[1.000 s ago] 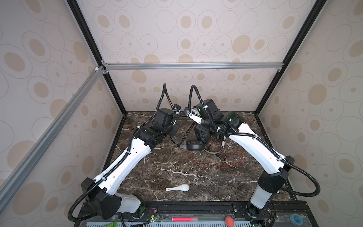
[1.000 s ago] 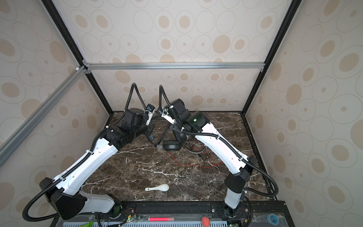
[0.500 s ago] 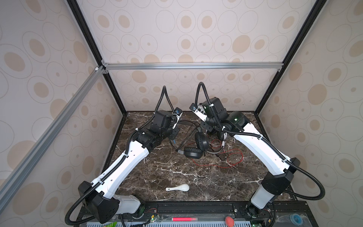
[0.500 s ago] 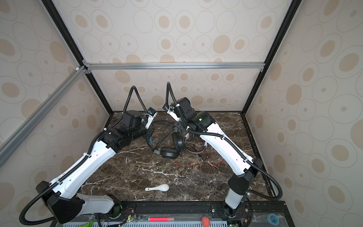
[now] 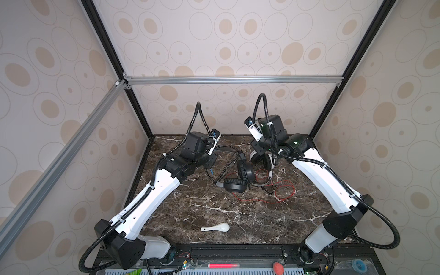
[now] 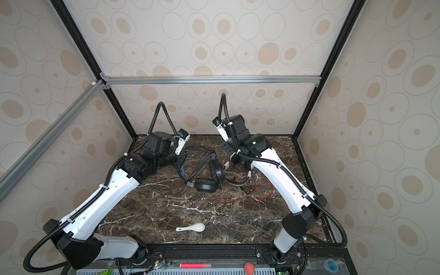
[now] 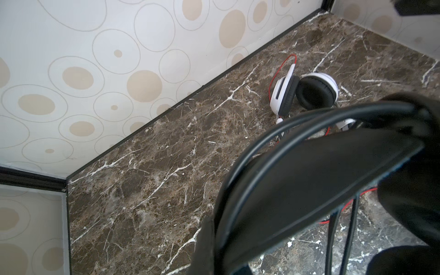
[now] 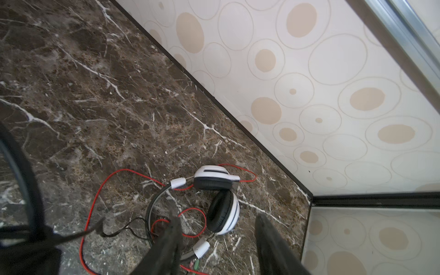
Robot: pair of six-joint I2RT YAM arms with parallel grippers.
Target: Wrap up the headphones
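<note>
Both top views: the left tool [image 5: 211, 162] clamps the black headset [image 5: 234, 184] by its headband, earcups hanging above the desk [image 5: 214, 209]. Only the right wrist view reveals the right tool [image 8: 217, 217] standing wide, empty, over the white headset [image 8: 223, 214].

Small white spoon [image 5: 216, 227] [image 6: 191, 228] on the dark marble tabletop [image 5: 190, 209], near its front edge (bowl right, handle left in both top views). All around, walls [image 5: 226, 47] papered with beige ovals, an aluminium rail [image 5: 233, 79] across the back one.
</note>
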